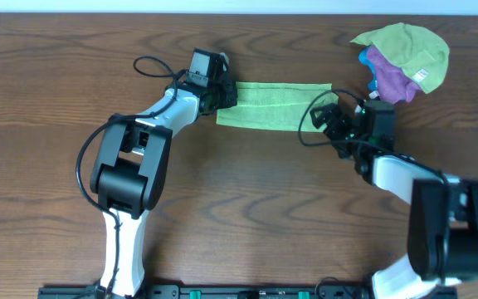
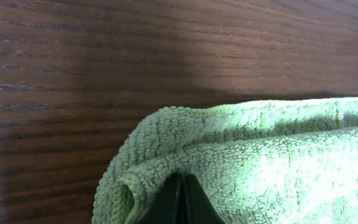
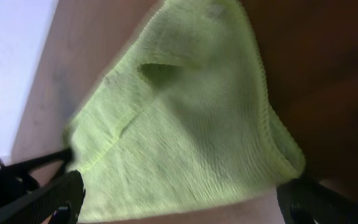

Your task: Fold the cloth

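- Left fingers (image 2: 169,200) clamped tight on the cloth (image 1: 272,105) at its left end
- right fingers (image 3: 319,202) spread wide, cloth's right end lying between them
- cloth flat on worktop (image 1: 247,208) as a narrow strip

The overhead view looks straight down on the whole table (image 1: 247,216). Each wrist view sits very near the tabletop, facing one end of the green cloth (image 1: 272,105), which overhead also shows

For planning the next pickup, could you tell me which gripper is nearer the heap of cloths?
Right. The right gripper is at the end of the flat green cloth beside the heap; the left gripper is at its opposite end, farther away.
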Controlling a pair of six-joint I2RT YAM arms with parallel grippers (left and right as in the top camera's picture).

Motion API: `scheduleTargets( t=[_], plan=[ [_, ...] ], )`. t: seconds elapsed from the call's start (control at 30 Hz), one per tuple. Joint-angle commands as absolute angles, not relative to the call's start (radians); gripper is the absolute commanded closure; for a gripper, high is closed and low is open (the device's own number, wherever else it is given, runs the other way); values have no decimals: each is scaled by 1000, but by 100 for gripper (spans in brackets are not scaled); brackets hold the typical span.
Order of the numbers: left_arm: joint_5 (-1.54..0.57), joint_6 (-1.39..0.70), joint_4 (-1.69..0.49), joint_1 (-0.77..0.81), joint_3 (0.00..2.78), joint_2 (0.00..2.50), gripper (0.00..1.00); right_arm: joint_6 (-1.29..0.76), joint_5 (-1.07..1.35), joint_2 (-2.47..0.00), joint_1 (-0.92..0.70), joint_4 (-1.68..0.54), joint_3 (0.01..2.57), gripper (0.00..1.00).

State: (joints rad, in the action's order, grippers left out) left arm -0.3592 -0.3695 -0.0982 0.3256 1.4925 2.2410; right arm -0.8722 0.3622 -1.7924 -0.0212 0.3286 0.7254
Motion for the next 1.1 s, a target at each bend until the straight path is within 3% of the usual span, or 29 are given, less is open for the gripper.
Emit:
scheduleTargets(
  t=[0.0,0.23,0.37,0.6,0.73,1.07],
  plan=[
    [-341,-374,-111,327,1505,2266,94,-950,310,-1909,-54,367,705,1],
    [-340,-374,-127,327,1505,2266,94,-992,223,-2051,-88,567,705,3],
    [-340,-374,-131,327,1505,2266,94,-991,138,-2082,-94,596,705,20],
    [-341,-374,-137,327,1505,2266,94,-986,-46,-2082,-93,599,705,20],
    [-341,-374,-144,327,1505,2266,94,-963,-47,-2109,-93,627,706,30],
    [-364,-374,-153,327,1505,2266,94,-920,7,-2128,-93,700,722,40]
  ],
)
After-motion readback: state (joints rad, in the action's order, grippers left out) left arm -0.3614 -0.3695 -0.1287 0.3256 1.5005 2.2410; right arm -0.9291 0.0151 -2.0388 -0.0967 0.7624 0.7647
